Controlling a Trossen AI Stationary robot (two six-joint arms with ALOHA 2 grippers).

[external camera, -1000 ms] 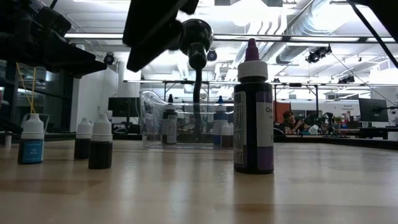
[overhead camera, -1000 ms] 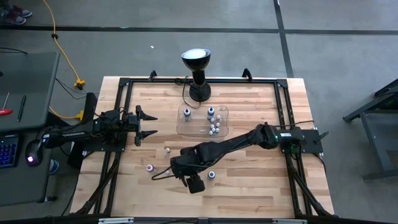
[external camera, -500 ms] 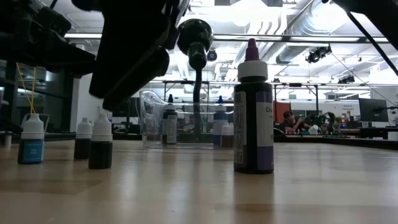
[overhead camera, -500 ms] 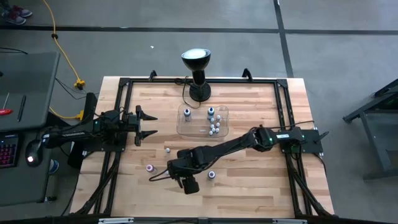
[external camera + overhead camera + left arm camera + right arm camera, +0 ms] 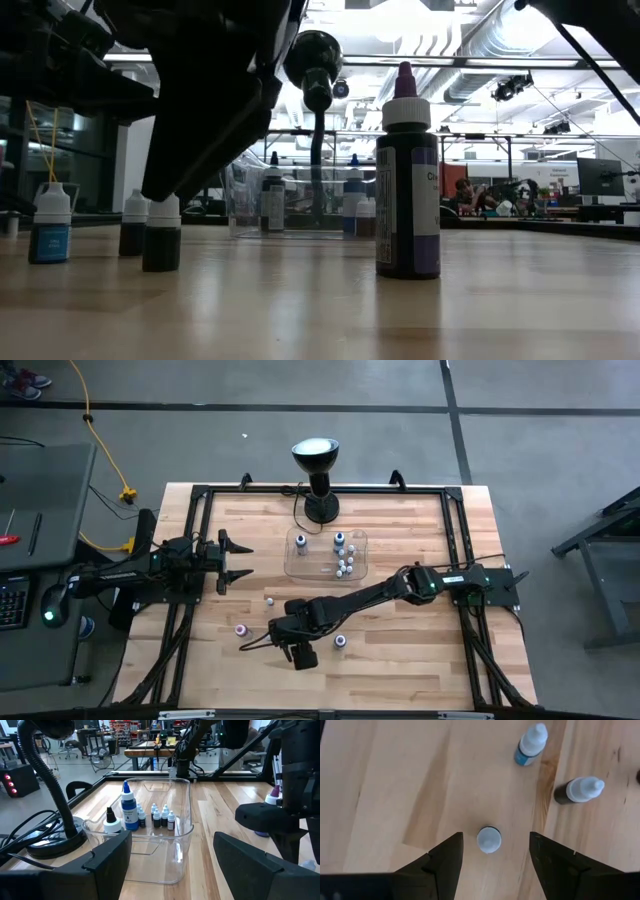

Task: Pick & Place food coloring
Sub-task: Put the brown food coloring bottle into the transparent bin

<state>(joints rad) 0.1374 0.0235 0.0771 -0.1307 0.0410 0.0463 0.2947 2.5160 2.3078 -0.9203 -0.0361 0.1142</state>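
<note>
Small dropper bottles stand upright on the wooden table. My right gripper (image 5: 492, 855) is open and points down, with one finger on each side of a white-capped bottle (image 5: 489, 840), apart from it. In the low view the gripper (image 5: 165, 195) hangs just above that dark bottle (image 5: 162, 240). A blue bottle (image 5: 530, 745) and a dark bottle (image 5: 577, 790) stand beyond it. A purple bottle (image 5: 407, 185) stands nearer the table's near edge. Several more bottles stand in the clear tray (image 5: 352, 565). My left gripper (image 5: 238, 561) waits open at the table's left.
The black lamp (image 5: 317, 480) stands at the table's far edge, just behind the clear tray (image 5: 185, 832). Loose bottles stand near my right gripper, one white-capped (image 5: 268, 600), one pinkish (image 5: 240, 629) and one beside the arm (image 5: 340, 641). A black frame runs around the table's edge.
My right gripper has moved a little toward the table's left edge and has come down over the dark white-capped bottle, so that its fingers now stand on either side of the cap. The bottles have stayed in place.
</note>
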